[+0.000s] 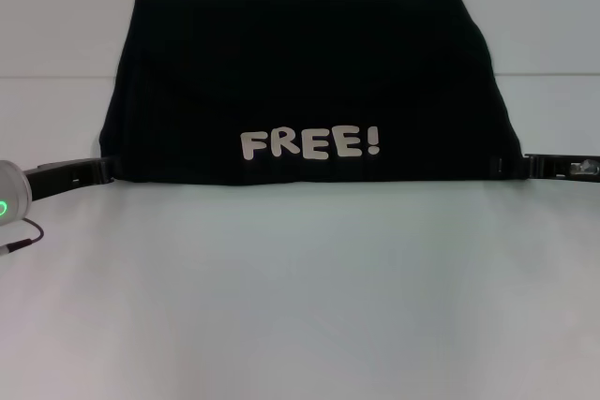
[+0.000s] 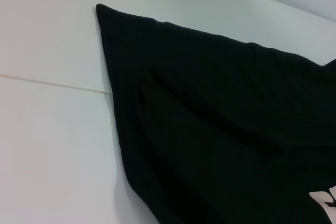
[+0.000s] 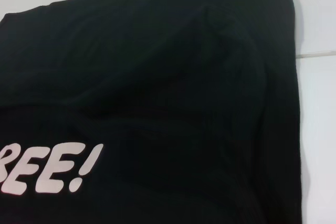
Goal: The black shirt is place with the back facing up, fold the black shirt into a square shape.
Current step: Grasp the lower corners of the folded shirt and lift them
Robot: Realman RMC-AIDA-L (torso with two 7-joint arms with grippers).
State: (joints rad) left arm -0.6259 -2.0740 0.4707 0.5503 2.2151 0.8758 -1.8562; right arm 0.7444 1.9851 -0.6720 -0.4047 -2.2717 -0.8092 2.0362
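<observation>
Both tools at near corners of folded black shirt (white "FREE!" print), left tool, right tool, grip unclear.

Head view: from above and in front, facing forward and down, far enough to take in whole black shirt, white table, left gripper and right gripper at near corners. Left wrist view: close over shirt's left edge. Right wrist view: close over right side. Shared by all three: white lettering.
</observation>
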